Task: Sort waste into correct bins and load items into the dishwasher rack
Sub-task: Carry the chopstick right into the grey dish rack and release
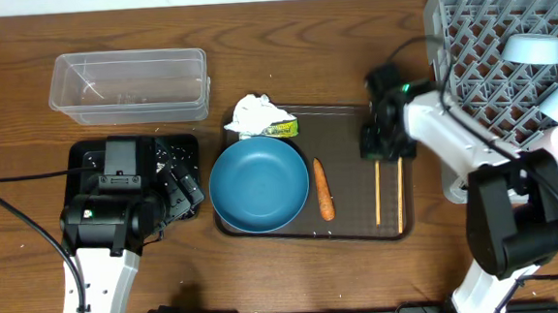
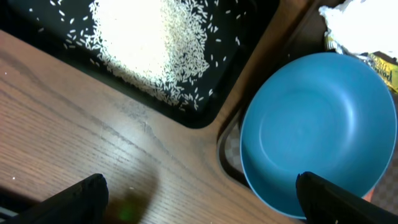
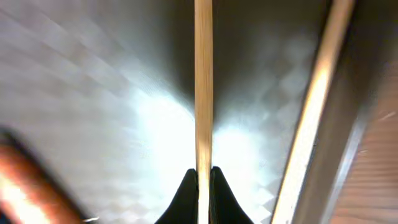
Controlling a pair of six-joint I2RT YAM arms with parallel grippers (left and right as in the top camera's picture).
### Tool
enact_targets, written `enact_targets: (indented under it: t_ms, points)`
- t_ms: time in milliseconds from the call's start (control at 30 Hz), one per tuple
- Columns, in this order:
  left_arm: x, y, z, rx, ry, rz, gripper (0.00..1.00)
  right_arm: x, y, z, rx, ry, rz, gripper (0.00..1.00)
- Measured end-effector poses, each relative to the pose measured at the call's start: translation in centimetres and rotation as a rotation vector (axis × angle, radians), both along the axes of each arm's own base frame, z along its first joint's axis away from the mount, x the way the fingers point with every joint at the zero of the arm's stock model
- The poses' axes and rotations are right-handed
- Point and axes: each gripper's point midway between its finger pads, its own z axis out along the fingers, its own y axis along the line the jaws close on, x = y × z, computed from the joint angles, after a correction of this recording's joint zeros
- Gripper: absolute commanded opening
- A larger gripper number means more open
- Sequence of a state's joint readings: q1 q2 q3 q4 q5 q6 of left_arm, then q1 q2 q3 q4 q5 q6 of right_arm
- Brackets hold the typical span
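Gripper (image 3: 203, 175) on thin, perhaps wooden chopstick (image 3: 203, 81)

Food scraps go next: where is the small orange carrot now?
Overhead view: the small orange carrot lies on the flat brown serving tray, near its middle, between the large teal-blue bowl and the pair of thin wooden chopsticks.

A big round teal-blue bowl (image 1: 258, 185) sits by the brown tray's (image 1: 346, 143) left edge, a small orange carrot (image 1: 324, 189) lies beside it, and two thin wooden chopsticks (image 1: 377, 194) lie near the right edge. In the shallow black tray (image 2: 249, 37) lies a heap of white rice grains (image 2: 149, 43).
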State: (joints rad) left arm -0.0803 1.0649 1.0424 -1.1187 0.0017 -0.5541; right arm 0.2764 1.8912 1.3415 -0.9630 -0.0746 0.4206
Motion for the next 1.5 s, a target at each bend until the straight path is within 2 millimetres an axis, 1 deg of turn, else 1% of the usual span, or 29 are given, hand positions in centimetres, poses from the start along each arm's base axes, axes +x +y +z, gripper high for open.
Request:
enact_targets:
  t_ms: [33,67,133,233,333,400,433,467,533,633,700,767,833,1000,1100,1133,1167,1233,1267,1333,1367,1400,1433,1500]
  points:
    - [0.0,0.0,0.0,0.0,0.0,0.0,0.99,1.4,-0.2,1.6,0.011,-0.034,0.002,0.01]
    - [0.0,0.0,0.0,0.0,0.0,0.0,0.99,2.3,-0.4,2.6,0.018,-0.059,0.002,0.01]
    - [0.0,0.0,0.0,0.001,-0.001,0.0,0.99,4.7,-1.3,5.4,0.03,-0.128,-0.008,0.01]
    - [0.0,0.0,0.0,0.0,0.0,0.0,0.99,8.1,-3.9,9.6,0.04,-0.247,-0.034,0.01]
    - [0.0,0.0,0.0,0.0,0.0,0.0,0.99,10.8,-7.8,13.1,0.025,-0.361,-0.065,0.01]
    - [0.0,0.0,0.0,0.0,-0.001,0.0,0.99,12.3,-11.2,15.0,0.0,-0.435,-0.087,0.01]
    - [0.0,0.0,0.0,0.0,0.0,0.0,0.99,12.8,-12.7,15.6,-0.013,-0.465,-0.097,0.01]
    - [0.0,0.0,0.0,0.0,0.0,0.0,0.99,13.3,-14.6,16.2,-0.032,-0.498,-0.113,0.01]
    - [0.0,0.0,0.0,0.0,0.0,0.0,0.99,13.8,-17.2,16.7,-0.059,-0.535,-0.132,0.01]
    - [0.0,0.0,0.0,0.0,0.0,0.0,0.99,14.3,-20.1,17.3,-0.095,-0.58,-0.146,0.01]
    - [0.0,0.0,0.0,0.0,0.0,0.0,0.99,14.9,-21.2,17.5,-0.116,-0.608,-0.135,0.02]
    - [0.0,0.0,0.0,0.0,0.0,0.0,0.99,15.4,-21.5,17.3,-0.124,-0.619,-0.125,0.02]
    - [0.0,0.0,0.0,0.0,0.0,0.0,0.99,16.0,-21.7,16.1,-0.126,-0.609,-0.11,0.01]
    - [0.0,0.0,0.0,0.0,-0.001,0.0,0.99,17.1,-21.6,11.5,-0.101,-0.537,-0.087,0.03]
    - [0.0,0.0,0.0,0.001,-0.001,0.0,0.99,17.4,-21.4,10.0,-0.088,-0.511,-0.078,0.05]
    - [0.0,0.0,0.0,0.001,-0.001,0.0,0.99,17.4,-21.4,9.9,-0.086,-0.509,-0.076,0.1]
    - [0.0,0.0,0.0,0.001,-0.001,0.0,0.99,17.4,-21.2,9.9,-0.085,-0.509,-0.072,0.22]
    - [0.0,0.0,0.0,0.001,-0.001,0.0,0.99,17.5,-20.9,10.0,-0.081,-0.512,-0.065,0.54]
    - [0.0,0.0,0.0,0.001,-0.001,0.0,0.99,17.4,-20.7,9.9,-0.079,-0.51,-0.061,0.6]
    - [0.0,0.0,0.0,0.0,-0.001,0.0,0.99,17.2,-20.2,9.8,-0.072,-0.495,-0.053,0.63]
    - [0.0,0.0,0.0,0.001,-0.001,0.0,0.99,17.0,-20.0,9.6,-0.068,-0.486,-0.051,0.61]
    - [0.0,0.0,0.0,0.001,-0.001,0.0,0.99,16.7,-19.8,9.5,-0.061,-0.472,-0.052,0.56]
    - [0.0,0.0,0.0,0.001,-0.001,0.0,0.99,16.5,-19.8,9.3,-0.058,-0.461,-0.054,0.54]
    - [0.0,0.0,0.0,0.001,-0.001,0.0,0.99,15.8,-19.6,9.0,-0.046,-0.427,-0.078,0.51]
